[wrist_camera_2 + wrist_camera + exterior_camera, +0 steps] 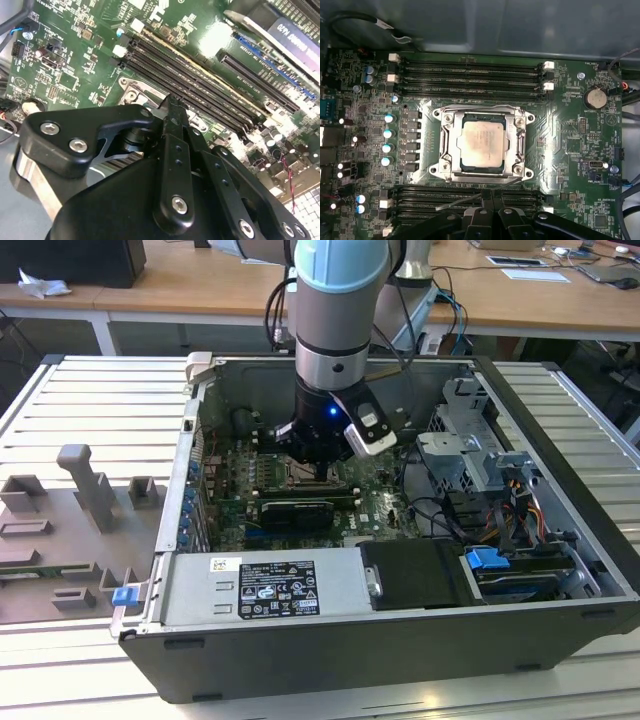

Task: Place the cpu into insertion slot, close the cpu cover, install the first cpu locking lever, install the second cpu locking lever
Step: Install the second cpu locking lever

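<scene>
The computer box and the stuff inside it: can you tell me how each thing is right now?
computer case: side open, lying flat on the table.
cpu: sitting flat in the insertion slot.
cpu cover: closed down around the chip.
memory slots: empty except one.
long black card: plugged into the board.
gripper: low over the board, by the socket.

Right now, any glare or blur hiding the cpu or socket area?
First wrist view: cpu sharp and evenly lit, mild sheen on the cpu cover. Second wrist view: bright glare on the motherboard, and the close gripper is soft-focused. Exterior view: the arm shades the socket.
</scene>
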`<state>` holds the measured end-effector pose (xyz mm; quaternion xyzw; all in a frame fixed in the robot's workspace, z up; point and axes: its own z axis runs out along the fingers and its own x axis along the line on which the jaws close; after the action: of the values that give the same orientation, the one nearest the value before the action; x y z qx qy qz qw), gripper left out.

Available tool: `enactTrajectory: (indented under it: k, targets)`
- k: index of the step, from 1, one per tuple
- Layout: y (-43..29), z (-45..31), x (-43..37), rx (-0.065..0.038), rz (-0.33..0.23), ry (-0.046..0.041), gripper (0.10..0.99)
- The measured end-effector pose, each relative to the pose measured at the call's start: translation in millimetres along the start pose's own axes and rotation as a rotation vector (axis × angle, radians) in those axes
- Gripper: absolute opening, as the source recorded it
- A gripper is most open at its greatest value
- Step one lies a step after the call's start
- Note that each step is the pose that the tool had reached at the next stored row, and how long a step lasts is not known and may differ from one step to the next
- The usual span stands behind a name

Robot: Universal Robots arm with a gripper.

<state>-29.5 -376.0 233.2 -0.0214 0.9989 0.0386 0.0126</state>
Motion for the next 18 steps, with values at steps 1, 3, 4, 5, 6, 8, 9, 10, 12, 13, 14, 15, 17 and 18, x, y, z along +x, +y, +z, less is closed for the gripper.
enactTrajectory:
  k: [1, 3, 4, 5, 6, 8, 9, 10, 12, 13, 14, 15, 17, 18]
  targets:
    - [0.1, 0.0, 0.7, 0.0, 0.0, -0.0001, 0.106]
    - [-0.2, -0.1, 5.4, 0.0, 0.0, -0.0001, 0.106]
    - [-0.3, 0.0, 8.2, -0.001, 0.0, -0.0002, 0.106]
    - [-0.4, 0.2, 9.8, -0.002, 0.0, -0.0002, 0.106]
    - [-0.5, 0.8, 11.7, -0.005, -0.002, -0.0001, 0.106]
    - [-0.5, 2.3, 14.7, -0.019, -0.011, 0.0, 0.106]
    - [-0.6, 3.3, 16.7, -0.029, -0.017, 0.0001, 0.106]
    - [-0.6, 4.0, 18.4, -0.034, -0.02, 0.0001, 0.106]
    - [-0.9, 5.1, 23.6, -0.039, -0.025, 0.0002, 0.106]
    - [-1.6, 5.4, 28.4, -0.039, -0.025, 0.0003, 0.106]
    - [-1.8, 5.4, 30.8, -0.04, -0.026, 0.0003, 0.106]
    - [-1.9, 5.5, 32.9, -0.04, -0.026, 0.0004, 0.106]
    - [-2.6, 6.3, 36.2, -0.042, -0.028, 0.0004, 0.106]
    - [-3.1, 9.3, 36.9, -0.043, -0.028, 0.0004, 0.106]
